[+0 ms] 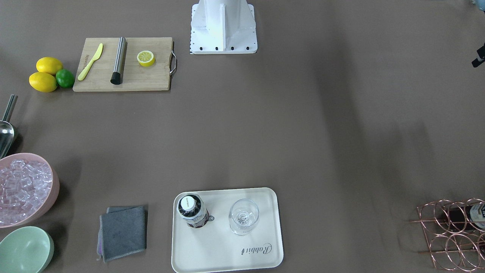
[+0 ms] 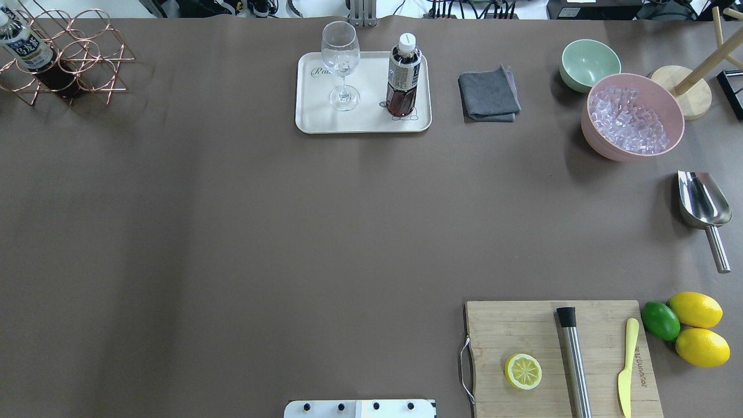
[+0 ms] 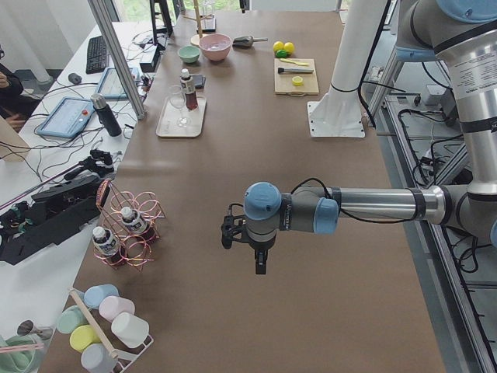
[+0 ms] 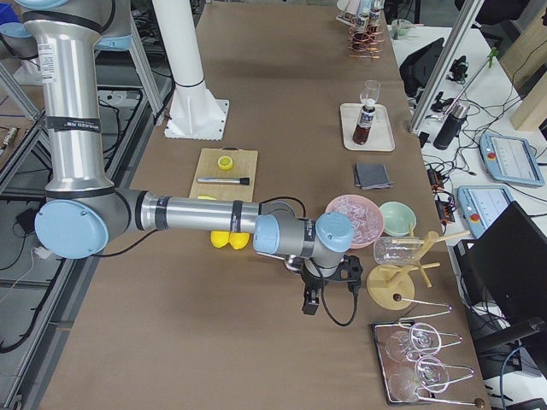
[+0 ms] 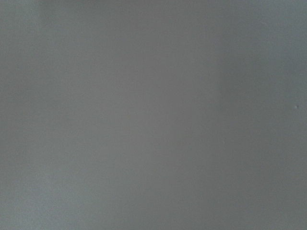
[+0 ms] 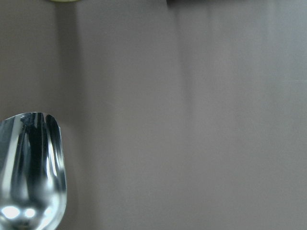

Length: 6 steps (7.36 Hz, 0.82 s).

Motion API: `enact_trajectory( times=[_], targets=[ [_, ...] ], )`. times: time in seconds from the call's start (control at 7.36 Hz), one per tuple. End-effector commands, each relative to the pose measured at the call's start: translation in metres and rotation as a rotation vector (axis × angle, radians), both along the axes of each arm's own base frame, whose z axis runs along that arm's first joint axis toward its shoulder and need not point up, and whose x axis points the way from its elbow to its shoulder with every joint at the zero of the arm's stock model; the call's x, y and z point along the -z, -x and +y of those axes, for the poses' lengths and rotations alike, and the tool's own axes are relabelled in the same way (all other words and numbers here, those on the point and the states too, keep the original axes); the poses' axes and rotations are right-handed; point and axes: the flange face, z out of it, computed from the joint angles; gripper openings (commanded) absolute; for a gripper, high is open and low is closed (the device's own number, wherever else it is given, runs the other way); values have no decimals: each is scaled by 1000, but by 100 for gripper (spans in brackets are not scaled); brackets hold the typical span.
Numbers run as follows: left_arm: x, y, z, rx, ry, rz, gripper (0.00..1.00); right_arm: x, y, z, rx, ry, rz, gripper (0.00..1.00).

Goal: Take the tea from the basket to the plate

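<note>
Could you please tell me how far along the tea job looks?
Done: one tea bottle stands upright on the plate beside the glass. In hand: nothing; the left tool and right tool hang above the table, apparently empty. Left: seemingly nothing, though the basket holds more bottles.

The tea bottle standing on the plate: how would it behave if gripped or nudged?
The tea bottle looks tall and narrow, upright on the plate, so a push near its cap would probably tip it. It appears nearly full, so likely heavy for its size. Toppling, it might hit the stemmed glass beside it.
</note>
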Motion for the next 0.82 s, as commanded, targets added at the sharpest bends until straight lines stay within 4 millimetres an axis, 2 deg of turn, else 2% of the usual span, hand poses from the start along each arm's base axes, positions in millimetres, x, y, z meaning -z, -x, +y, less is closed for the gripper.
enact_trajectory(
  times=[0.0, 0.27, 0.54, 0.68],
  targets=[
    [6, 5, 1, 15, -12, 0, 97, 2, 0, -1, -4, -1, -3, 100],
    [16, 10, 5, 29, -28, 2, 97, 1, -3, 0, -9, 0, -4, 100],
    [13, 10, 7, 29, -20, 0, 97, 1, -6, 0, -13, -1, -4, 100],
    [21, 14, 7, 38, -37, 3, 97, 0, -6, 0, -13, 3, -4, 100]
  ],
)
